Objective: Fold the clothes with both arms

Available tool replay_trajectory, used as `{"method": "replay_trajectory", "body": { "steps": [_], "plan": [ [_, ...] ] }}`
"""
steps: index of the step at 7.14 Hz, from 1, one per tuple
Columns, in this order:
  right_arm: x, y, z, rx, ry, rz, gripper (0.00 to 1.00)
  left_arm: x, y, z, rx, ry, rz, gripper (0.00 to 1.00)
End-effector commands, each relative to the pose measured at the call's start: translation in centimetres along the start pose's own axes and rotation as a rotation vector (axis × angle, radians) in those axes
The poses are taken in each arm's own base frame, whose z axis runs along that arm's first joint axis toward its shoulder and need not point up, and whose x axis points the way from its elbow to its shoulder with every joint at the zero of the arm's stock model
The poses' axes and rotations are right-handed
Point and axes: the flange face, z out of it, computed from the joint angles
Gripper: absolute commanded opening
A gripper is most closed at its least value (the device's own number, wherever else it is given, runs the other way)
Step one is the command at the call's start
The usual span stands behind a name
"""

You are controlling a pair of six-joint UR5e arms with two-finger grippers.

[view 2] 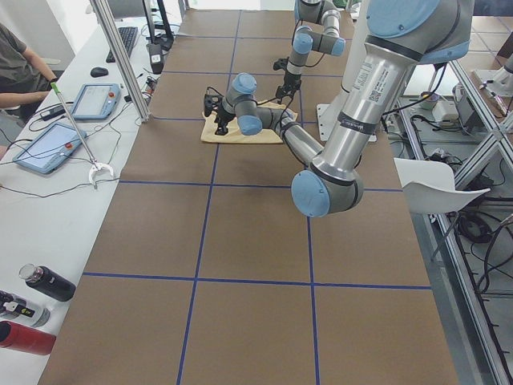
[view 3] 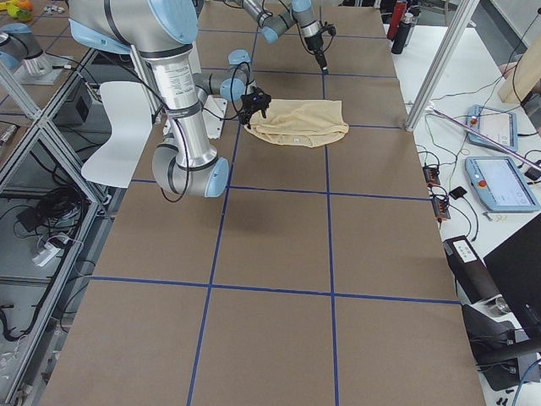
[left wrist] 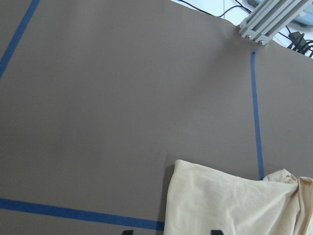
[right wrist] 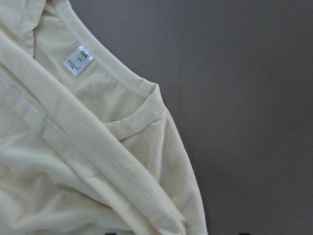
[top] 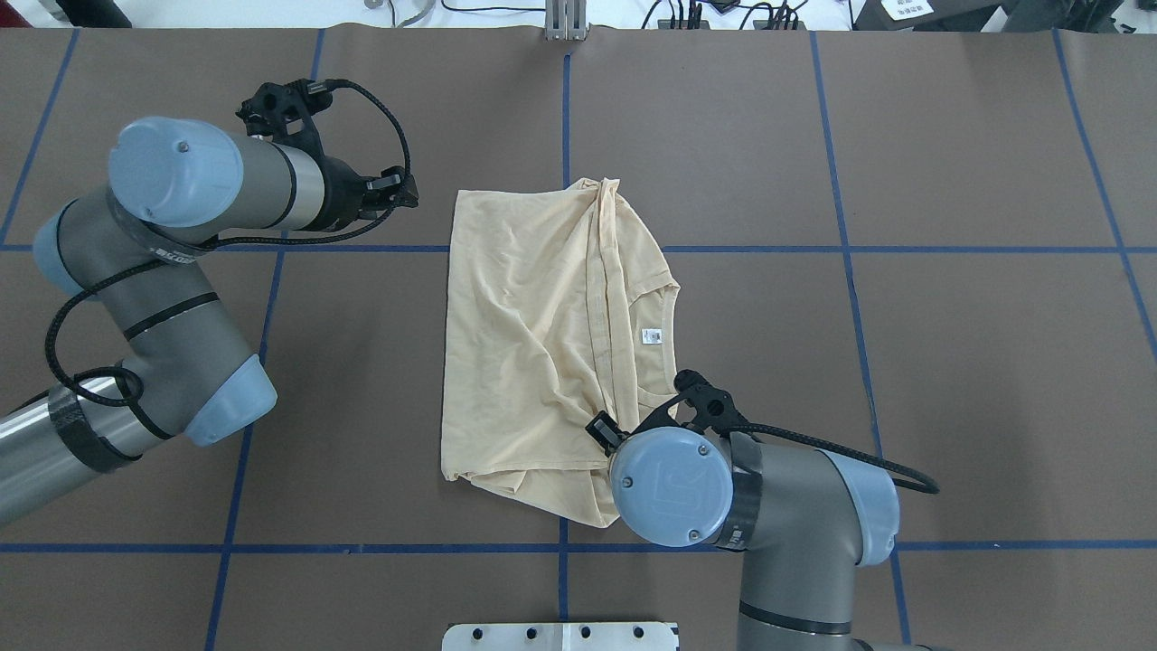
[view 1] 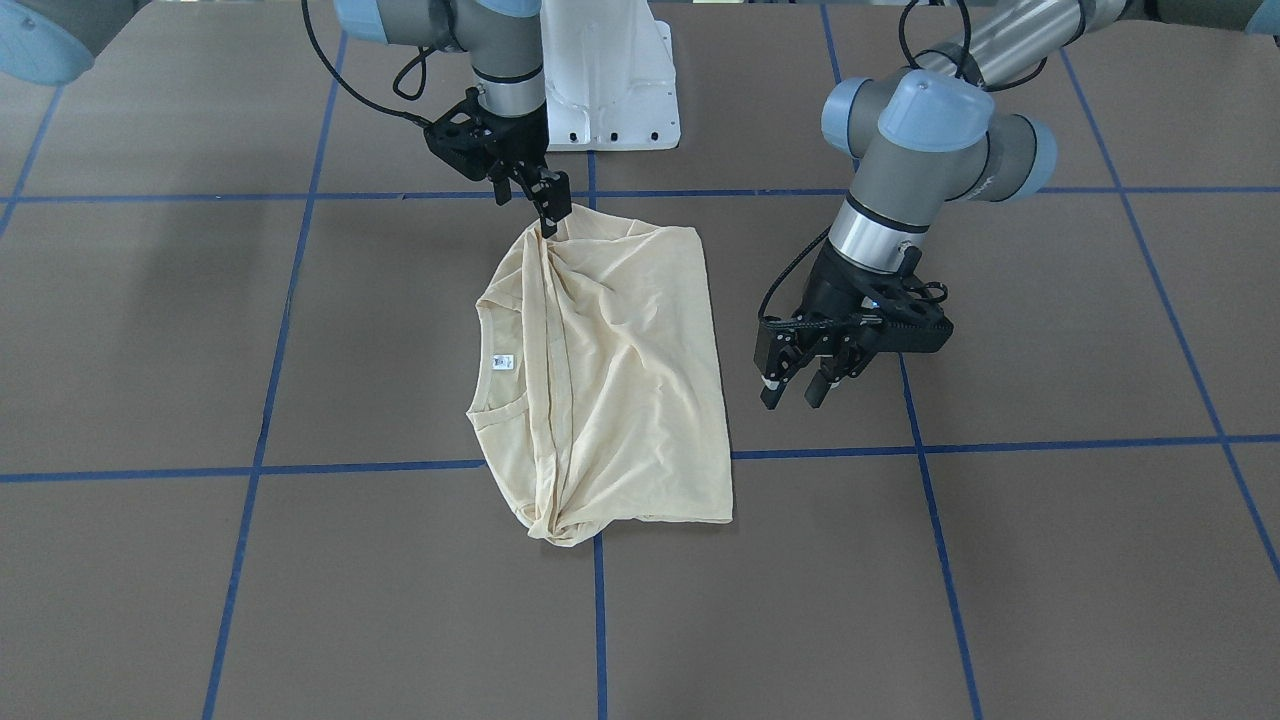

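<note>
The pale cream-yellow shirt (view 1: 600, 370) (top: 533, 344) lies folded roughly in half on the brown table, with a bunched pleat along its length. Its neck opening and white label (view 1: 503, 362) (right wrist: 78, 59) show. My right gripper (view 1: 540, 212) sits at the shirt's edge nearest the robot base, one fingertip just above the gathered corner. Its fingers look apart, and the right wrist view shows cloth and bare table. In the overhead view it is hidden under its own wrist. My left gripper (view 1: 793, 392) (top: 402, 188) hangs open and empty beside the shirt's hem side, clear of the fabric (left wrist: 230, 200).
The white pedestal base (view 1: 610, 80) stands just behind the shirt. Blue tape lines (view 1: 600, 620) grid the brown table. An aluminium post (left wrist: 264, 24) stands at the far edge. Side benches carry tablets (view 2: 88, 100) and bottles (view 2: 48, 282), and a person sits there (view 2: 16, 64).
</note>
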Motion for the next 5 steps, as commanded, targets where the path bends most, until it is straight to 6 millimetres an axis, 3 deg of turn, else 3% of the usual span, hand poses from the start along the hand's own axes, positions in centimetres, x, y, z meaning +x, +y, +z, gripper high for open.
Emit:
{"method": "replay_trajectory", "body": {
  "steps": [1,3,4,5],
  "plan": [
    [-1.05,0.88,1.84,0.033,0.015,-0.022,0.76,-0.4,0.12,0.07,-0.002,-0.006,-0.002,0.61],
    [-0.2,1.11,2.25,0.034,0.025,-0.028,0.47,-0.35,0.3,0.13,-0.004,-0.006,-0.002,0.61],
    [-0.39,1.23,1.63,0.025,0.016,-0.026,0.08,-0.33,0.39,0.17,-0.006,-0.006,-0.003,0.61],
    [-0.18,1.15,1.73,0.022,0.022,-0.028,0.0,-0.3,0.49,0.2,-0.007,-0.006,-0.002,0.61]
  ]
}}
